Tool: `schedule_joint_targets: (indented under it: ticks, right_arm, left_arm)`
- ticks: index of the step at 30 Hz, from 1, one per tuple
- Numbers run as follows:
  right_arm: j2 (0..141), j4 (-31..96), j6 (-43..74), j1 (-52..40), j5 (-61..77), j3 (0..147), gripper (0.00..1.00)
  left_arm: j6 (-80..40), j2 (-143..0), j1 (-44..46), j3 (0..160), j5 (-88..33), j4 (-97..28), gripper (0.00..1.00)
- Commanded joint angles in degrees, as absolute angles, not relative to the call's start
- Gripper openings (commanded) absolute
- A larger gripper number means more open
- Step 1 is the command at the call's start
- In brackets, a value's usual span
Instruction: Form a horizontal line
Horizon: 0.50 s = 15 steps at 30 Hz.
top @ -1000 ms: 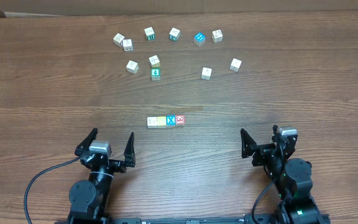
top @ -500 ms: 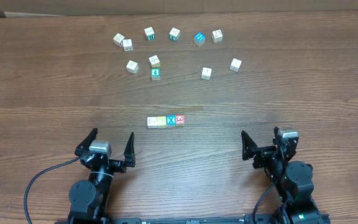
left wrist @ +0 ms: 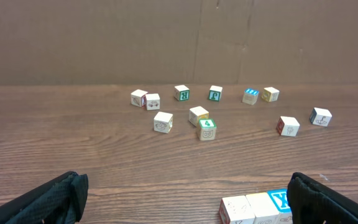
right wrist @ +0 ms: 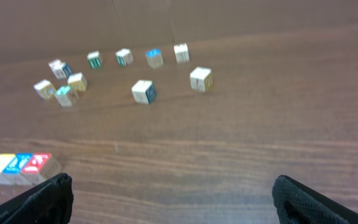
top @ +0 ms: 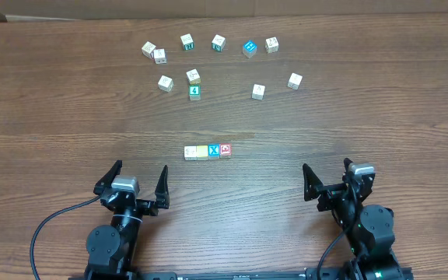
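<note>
Overhead, line: I see the horizontal line (top: 208, 151) just below the middle of the frame, four cubes touching side by side.
Overhead, order from frame left: white cube (top: 190, 152), pale yellow cube (top: 201, 152), blue X cube (top: 214, 150), red-faced cube (top: 225, 149).
Overhead, left gripper (top: 140, 169): lower left of the frame, fingers spread wide with nothing between them, well apart from the line.
Overhead, right gripper (top: 327, 173): lower right of the frame, fingers likewise wide apart and empty, well apart from the line.
Overhead, loose cubes (top: 258, 92): scattered in an arc across the upper part of the frame, among them a green cube (top: 194, 91) and a blue cube (top: 250, 48) with white markings.
Overhead, table (top: 379, 109): brown wood grain.
Left wrist, fingers (left wrist: 48, 199): I get one dark tip in each bottom corner, with wood and part of the line between them.
Left wrist, line: at the bottom edge, right of centre. I can see the white, pale yellow and blue X cubes, the blue one running behind the right-hand tip. The red-faced cube is hidden.
Left wrist, loose cubes: strung across the middle of the frame in front of a brown wall (left wrist: 166, 37).
Right wrist, fingers (right wrist: 42, 199): one tip in each bottom corner, wide apart, holding nothing.
Right wrist, line: lower left edge of the frame, blurred. All four cubes are in view, the red-faced one nearest the left-hand tip.
Right wrist, loose cubes: upper left of the frame, soft focus.
</note>
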<state>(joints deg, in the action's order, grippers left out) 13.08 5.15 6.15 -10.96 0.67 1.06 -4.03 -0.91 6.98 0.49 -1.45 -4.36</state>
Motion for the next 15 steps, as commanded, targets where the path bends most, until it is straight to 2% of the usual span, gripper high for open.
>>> schedule_joint_targets:
  ticks: [1,15]
  right_arm:
    - [10.37,4.86,5.72,-10.79,0.80,0.47,1.00]
    - [7.33,4.86,5.93,-10.79,1.17,0.47,1.00]
  left_arm:
    - [-2.74,-0.25,6.68,0.25,-1.06,-4.47,1.00]
    - [-2.74,-0.25,6.68,0.25,-1.06,-4.47,1.00]
